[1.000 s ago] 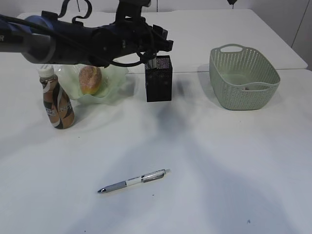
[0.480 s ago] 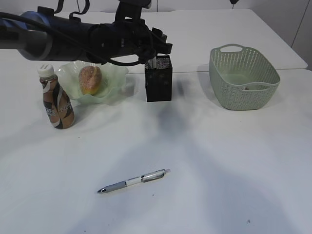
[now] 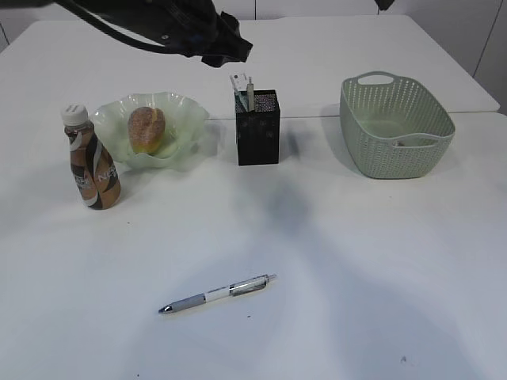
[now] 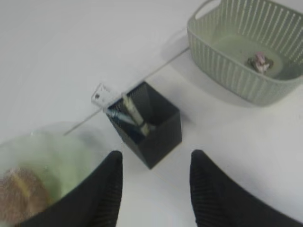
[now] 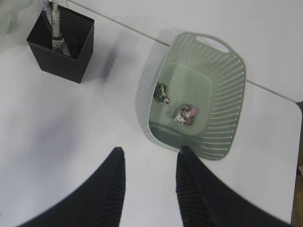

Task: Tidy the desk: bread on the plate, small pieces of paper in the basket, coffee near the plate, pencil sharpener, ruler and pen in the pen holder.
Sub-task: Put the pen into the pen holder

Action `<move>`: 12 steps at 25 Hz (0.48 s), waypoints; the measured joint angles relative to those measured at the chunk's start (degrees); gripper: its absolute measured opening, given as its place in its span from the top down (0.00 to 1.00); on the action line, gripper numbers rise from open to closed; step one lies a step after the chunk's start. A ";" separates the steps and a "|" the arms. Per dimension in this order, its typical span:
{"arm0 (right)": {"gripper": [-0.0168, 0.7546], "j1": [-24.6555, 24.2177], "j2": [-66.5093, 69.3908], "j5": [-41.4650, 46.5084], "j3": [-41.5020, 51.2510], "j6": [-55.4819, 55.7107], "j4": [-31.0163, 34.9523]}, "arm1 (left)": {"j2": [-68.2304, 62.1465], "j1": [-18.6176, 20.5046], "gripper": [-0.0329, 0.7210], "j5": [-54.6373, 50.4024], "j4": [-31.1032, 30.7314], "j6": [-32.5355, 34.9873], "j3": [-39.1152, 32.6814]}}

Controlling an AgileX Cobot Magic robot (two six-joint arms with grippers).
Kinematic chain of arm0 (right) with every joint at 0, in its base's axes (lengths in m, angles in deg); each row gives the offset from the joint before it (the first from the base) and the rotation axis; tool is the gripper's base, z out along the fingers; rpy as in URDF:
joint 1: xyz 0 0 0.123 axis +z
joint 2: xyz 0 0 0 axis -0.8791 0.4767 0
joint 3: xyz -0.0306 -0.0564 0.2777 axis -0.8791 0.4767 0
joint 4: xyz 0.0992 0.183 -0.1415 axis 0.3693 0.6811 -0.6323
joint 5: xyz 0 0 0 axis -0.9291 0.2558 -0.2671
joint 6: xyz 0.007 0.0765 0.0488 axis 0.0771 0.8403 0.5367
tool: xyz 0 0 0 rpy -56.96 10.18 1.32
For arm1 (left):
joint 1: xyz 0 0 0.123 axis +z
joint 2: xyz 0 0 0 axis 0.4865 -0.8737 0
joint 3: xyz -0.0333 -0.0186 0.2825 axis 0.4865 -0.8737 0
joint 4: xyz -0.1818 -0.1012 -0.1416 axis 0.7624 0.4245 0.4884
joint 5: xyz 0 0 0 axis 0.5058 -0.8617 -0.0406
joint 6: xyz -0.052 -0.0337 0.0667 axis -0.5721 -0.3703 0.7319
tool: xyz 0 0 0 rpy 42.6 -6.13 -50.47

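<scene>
A silver and white pen (image 3: 218, 294) lies on the table at the front, far from both grippers. The black mesh pen holder (image 3: 257, 131) holds a clear ruler (image 3: 237, 83) and a pale pen-like stick (image 4: 133, 111). I cannot make out the pencil sharpener. The bread (image 3: 146, 129) sits on the pale green plate (image 3: 187, 109), with the coffee bottle (image 3: 92, 162) next to it. Small pieces of paper (image 5: 185, 115) lie in the green basket (image 3: 396, 127). My left gripper (image 4: 156, 158) hangs open and empty above the pen holder. High over the table just in front of the basket, my right gripper (image 5: 150, 151) is open and empty.
The left arm (image 3: 198, 32) crosses the top left of the exterior view, above the plate and holder. A seam between two tabletops (image 3: 317, 116) runs behind the holder and basket.
The left arm has lifted up and back from just over the pen holder, uncovering the ruler standing in it. Pen, bottle, plate and basket have not moved.
</scene>
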 joint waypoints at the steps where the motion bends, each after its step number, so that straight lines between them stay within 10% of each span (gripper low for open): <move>1: 0.59 0.00 0.00 0.00 0.00 0.10 0.00 | 1.11 0.00 0.52 -3.54 -0.45 0.00 0.00; 12: 0.59 0.00 0.00 0.00 0.00 0.57 6.34 | 4.09 0.00 0.53 -35.33 2.51 10.34 0.00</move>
